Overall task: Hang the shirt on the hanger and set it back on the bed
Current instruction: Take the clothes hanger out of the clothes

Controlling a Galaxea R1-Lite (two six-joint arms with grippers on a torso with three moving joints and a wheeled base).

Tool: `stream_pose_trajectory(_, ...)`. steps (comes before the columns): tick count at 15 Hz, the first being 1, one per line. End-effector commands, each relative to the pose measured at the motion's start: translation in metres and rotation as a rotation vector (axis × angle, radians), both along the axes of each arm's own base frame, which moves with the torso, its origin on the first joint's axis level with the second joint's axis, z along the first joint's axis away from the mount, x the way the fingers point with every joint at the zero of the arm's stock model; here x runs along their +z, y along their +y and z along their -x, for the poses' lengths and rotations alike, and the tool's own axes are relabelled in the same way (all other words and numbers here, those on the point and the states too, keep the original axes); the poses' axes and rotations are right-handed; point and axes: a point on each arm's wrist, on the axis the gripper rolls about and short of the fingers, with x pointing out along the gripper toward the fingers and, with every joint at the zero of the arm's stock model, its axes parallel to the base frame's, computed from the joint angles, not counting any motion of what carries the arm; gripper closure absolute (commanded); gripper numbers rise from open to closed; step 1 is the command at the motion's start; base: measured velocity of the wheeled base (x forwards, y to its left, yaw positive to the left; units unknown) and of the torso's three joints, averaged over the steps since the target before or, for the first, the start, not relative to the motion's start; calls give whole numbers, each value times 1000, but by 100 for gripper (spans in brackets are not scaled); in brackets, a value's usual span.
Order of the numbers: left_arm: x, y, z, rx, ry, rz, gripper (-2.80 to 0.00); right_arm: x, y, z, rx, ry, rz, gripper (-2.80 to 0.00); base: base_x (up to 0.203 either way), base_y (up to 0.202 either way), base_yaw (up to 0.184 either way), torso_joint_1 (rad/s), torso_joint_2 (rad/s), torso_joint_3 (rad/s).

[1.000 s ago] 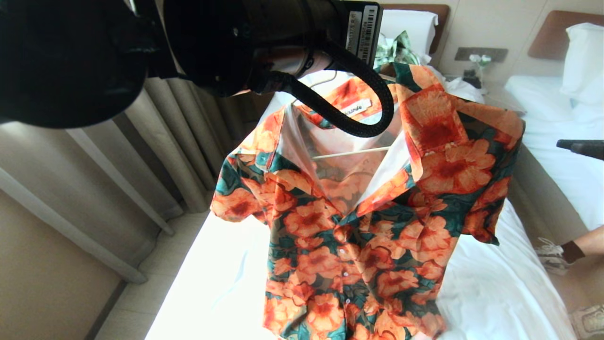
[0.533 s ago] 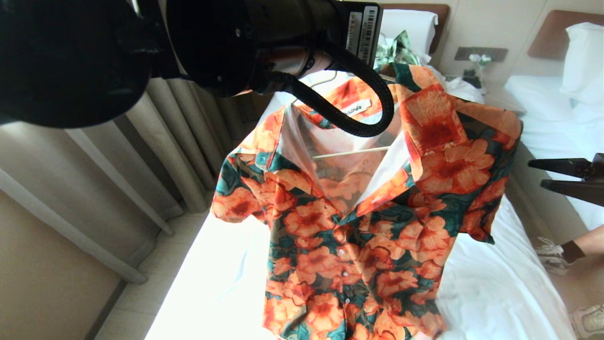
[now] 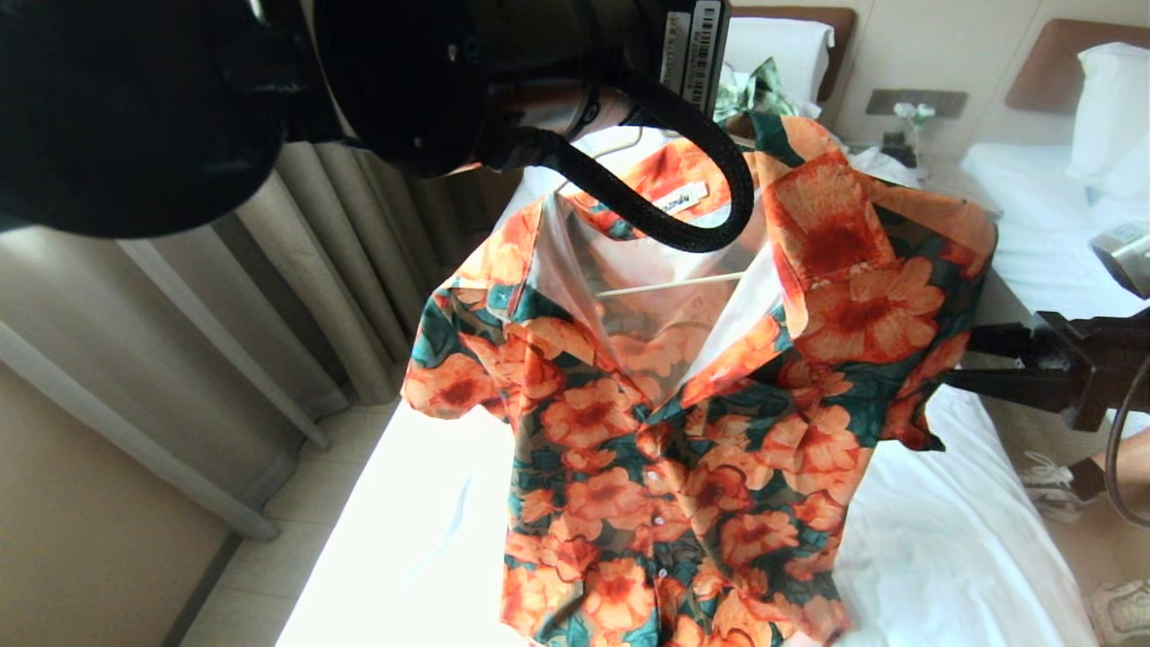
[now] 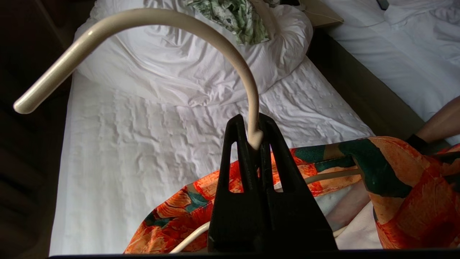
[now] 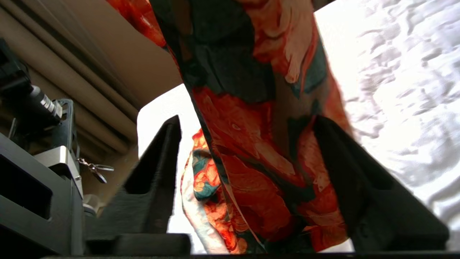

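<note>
Orange-flowered shirt [image 3: 701, 395] hangs on the hanger [image 3: 669, 286], held in the air above the bed [image 3: 943, 548]; its hem drops toward the white sheet. Collar open, pale lining and white neck label showing, cream bar of the hanger crossing inside the neck.

Left gripper [image 4: 253, 144], above the shirt: fingers pressed tight together on the base of the hanger's curved hook, which arches up and away over the pillow end of the bed.

Right gripper [image 5: 248, 151], at the shirt's right sleeve: fingers spread wide, sleeve cloth hanging in the gap between them (whether either pad touches the fabric, cannot tell). In the head view its dark fingers [image 3: 997, 341] reach in level from the right of the shirt, tips at the sleeve hem.

Green-and-white leafy cloth [image 4: 233, 16] lies on the bunched white duvet beyond the shirt. Person's leg [image 4: 440, 124] and shoe [image 3: 1042, 485] beside the bed, on the shirt's right-sleeve side. Curtains [image 3: 296, 296] on the other side.
</note>
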Motion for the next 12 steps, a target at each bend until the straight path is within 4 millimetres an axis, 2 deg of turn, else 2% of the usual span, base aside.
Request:
stream_pose_trajectory(1, 0, 0, 0, 3, -1, 0, 0, -4, 3, -3, 20, 9, -4, 0, 0, 0, 0, 0, 0, 0)
stream_pose_trajectory(4, -1, -1, -1, 3, 2, -2, 0, 2, 0, 3, 5, 4, -3, 0, 0, 0, 0, 0, 0, 0)
stream_pose_trajectory(8, -3, -2, -2, 6, 6, -8, 0, 6, -15, 18, -59, 46, -16, 0, 0, 0, 0, 0, 0, 0)
stream_pose_trajectory(12, -4, -1, -8, 20, 5, -9, 0, 4, -27, 23, -101, 19, -3, 0, 0, 0, 0, 0, 0, 0)
